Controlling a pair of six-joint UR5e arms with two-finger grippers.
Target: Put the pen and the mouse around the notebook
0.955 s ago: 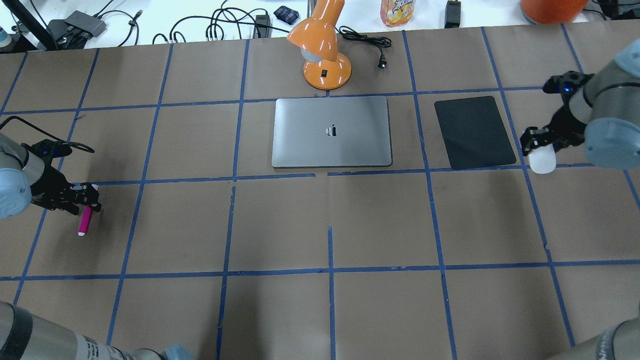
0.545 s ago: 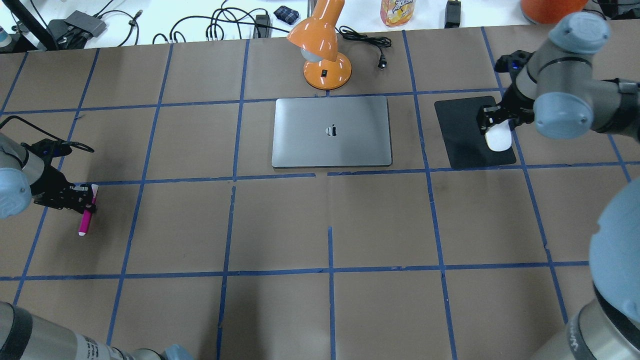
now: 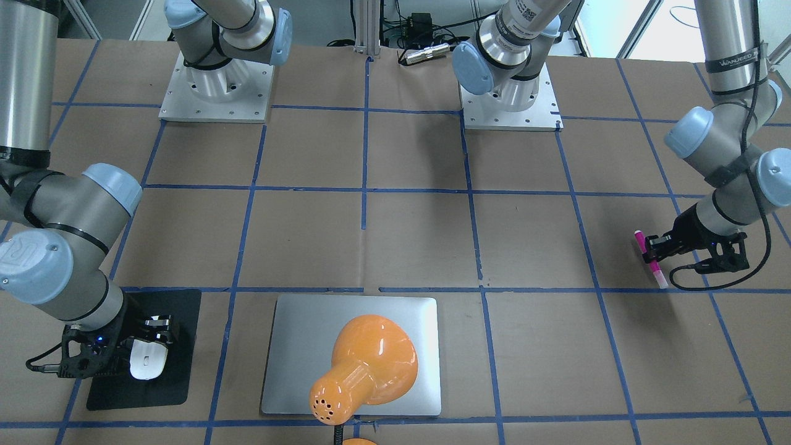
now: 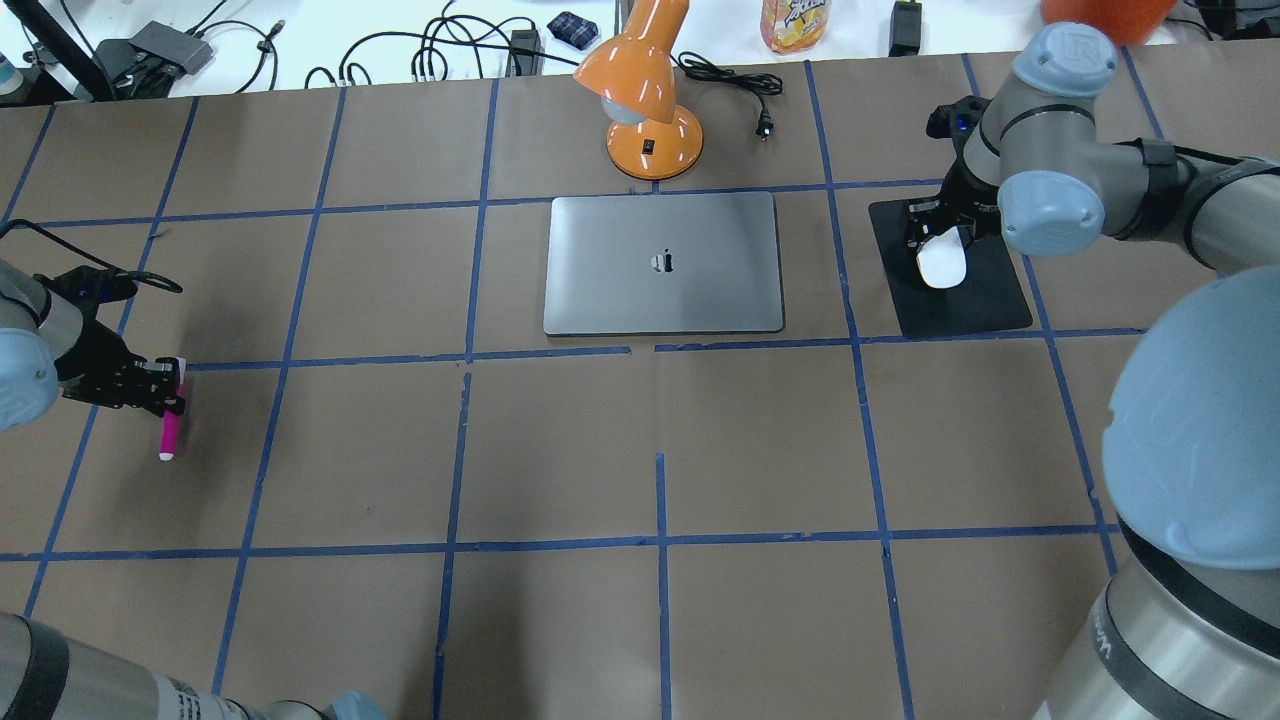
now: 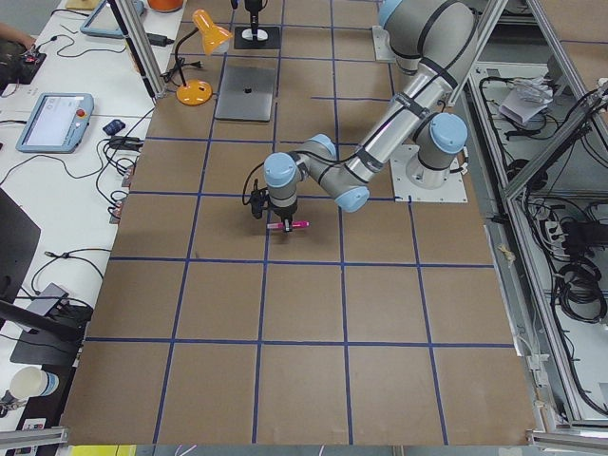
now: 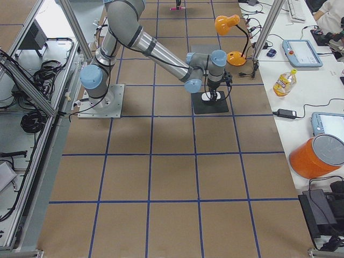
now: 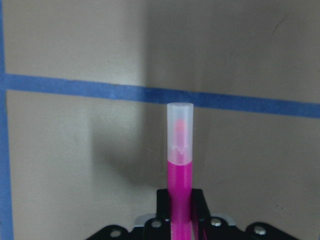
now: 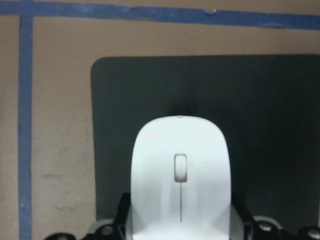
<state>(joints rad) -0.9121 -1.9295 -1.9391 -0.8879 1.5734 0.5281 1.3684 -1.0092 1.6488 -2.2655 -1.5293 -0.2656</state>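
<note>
Pinched across its middle by the left gripper (image 4: 170,398), the pen (image 4: 169,436) may be twisted loose; the smooth mouse (image 4: 941,266), clamped by the right gripper (image 4: 937,244), may be squeezed out.

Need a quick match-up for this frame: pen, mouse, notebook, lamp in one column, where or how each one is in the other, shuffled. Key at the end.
Things
1. pen
2. mouse
3. notebook
4. lamp

Place or state
A. closed and flat on the table, no claw on it
B. in the right claw, over the black mat
C. orange, standing on the table's far side from the robot
D. in the left claw, far out on the robot's left

Pairs: 1-D, 2-B, 3-A, 4-C
</note>
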